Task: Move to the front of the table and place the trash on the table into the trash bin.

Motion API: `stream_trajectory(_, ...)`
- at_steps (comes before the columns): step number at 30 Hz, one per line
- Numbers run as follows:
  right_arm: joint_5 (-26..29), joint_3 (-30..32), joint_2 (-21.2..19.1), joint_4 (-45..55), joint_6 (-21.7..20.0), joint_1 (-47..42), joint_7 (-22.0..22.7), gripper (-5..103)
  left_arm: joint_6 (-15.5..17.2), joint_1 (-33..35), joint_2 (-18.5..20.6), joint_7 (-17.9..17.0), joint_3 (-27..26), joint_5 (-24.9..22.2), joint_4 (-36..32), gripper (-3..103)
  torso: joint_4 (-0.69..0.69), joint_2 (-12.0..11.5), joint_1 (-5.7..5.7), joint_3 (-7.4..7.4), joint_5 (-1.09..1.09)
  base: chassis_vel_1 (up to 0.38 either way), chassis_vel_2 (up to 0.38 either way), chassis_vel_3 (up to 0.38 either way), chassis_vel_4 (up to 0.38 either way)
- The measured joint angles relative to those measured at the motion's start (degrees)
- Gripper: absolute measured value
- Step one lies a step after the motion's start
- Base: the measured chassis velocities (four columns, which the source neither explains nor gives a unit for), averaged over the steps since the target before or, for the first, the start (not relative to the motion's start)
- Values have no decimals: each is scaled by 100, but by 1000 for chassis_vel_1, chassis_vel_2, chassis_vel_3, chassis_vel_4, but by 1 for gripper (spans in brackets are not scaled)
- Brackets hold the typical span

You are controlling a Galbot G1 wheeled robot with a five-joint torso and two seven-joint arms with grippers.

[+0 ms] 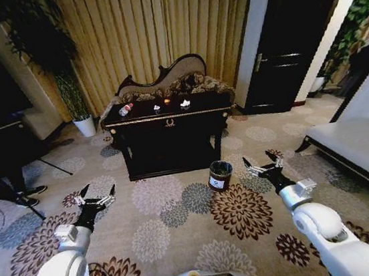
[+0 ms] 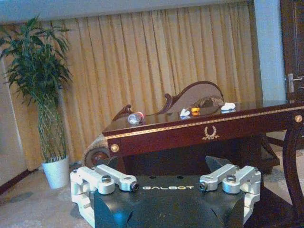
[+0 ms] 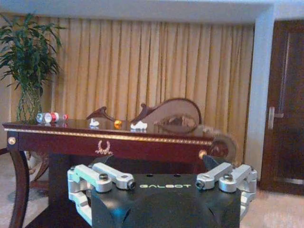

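Nearest, both arms reach forward at about table-top height above the flower-patterned carpet [image 1: 182,229], the left gripper [image 1: 96,194] on the left and the right gripper [image 1: 262,163] on the right, each with its jaws spread wide and holding nothing; the wrist views show the same open fingers against the furniture ahead. Just beyond the right gripper, the head view shows the trash bin [image 1: 220,175], a small dark round bin with a white label, standing on the carpet near the table's front right corner. Behind it stands the dark console table [image 1: 171,139] with gold trim and a gold ornament on its drawer. On its top lie the plastic bottle [image 1: 126,109] with its red label toward the left end, and farther right two white crumpled scraps [image 1: 156,108] [image 1: 185,103] with a tiny orange piece [image 1: 166,102] between them. From the left wrist view the bottle [image 2: 136,117] lies on its side near the table's corner. Behind the table a carved-back sofa [image 1: 170,79] sits against golden curtains [image 1: 157,27], with a potted plant [image 1: 76,104] at the left and a dark door [image 1: 287,44] at the right.
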Motion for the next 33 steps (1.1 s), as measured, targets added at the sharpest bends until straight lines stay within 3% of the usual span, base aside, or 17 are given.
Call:
stream_trajectory(11, 99, 68, 438, 268, -277, 0, 2, 100, 414, -75, -346, -220, -37, -71, -360, 100, 0, 0, 0, 0, 0, 0, 0, 0, 0)
stream_trajectory(24, 52, 71, 655, 559, -529, 71, 2, 100, 266, -56, -617, -169, -8, 251, -262, 100, 0, 0, 0, 0, 0, 0, 0, 0, 0)
stream_trajectory(33, -308, 98, 756, 528, -423, -6, 2, 100, 139, -10, -624, -105, 14, 282, -117, 100, -1, 0, 0, 0, 1, 0, 0, 0, 0)
